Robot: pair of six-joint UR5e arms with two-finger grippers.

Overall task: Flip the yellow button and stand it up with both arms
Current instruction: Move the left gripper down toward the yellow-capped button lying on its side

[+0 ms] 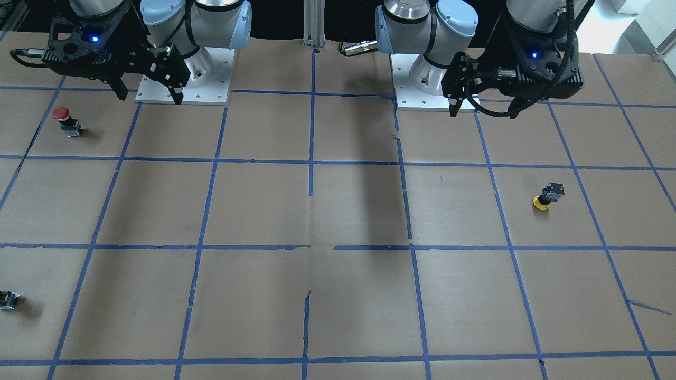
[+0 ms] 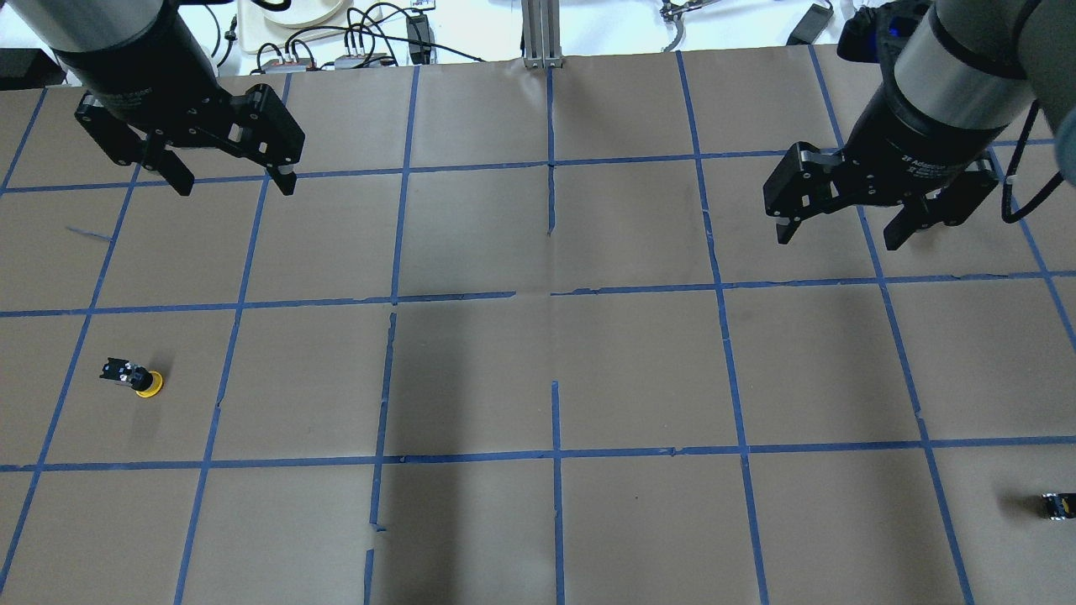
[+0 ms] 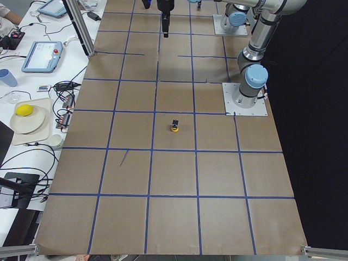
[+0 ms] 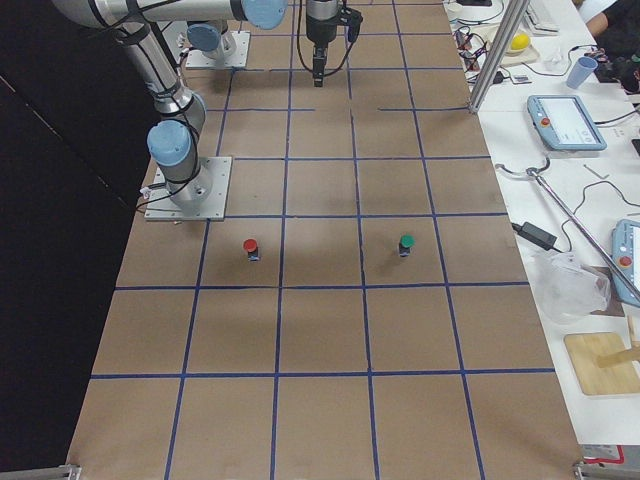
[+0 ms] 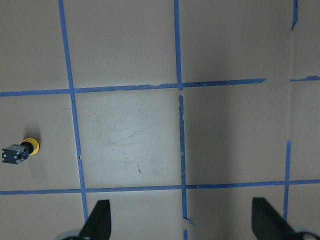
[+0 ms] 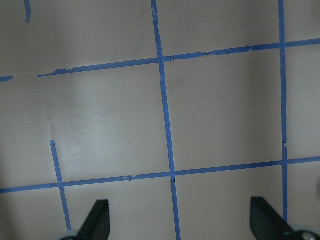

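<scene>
Above the counter (image 2: 639,370), the left gripper (image 2: 234,186) and the right gripper (image 2: 837,239) hang with jaws spread wide, holding and touching nothing. The yellow button (image 2: 139,380) sits inside one square on the left arm's side, well apart from both (cap down, contact block uppermost). Brown paper gridded with blue tape (image 2: 555,454) covers the counter; a red-capped button (image 1: 66,121) stands on the right arm's side. A white bench (image 4: 600,180) with cables runs alongside.
</scene>
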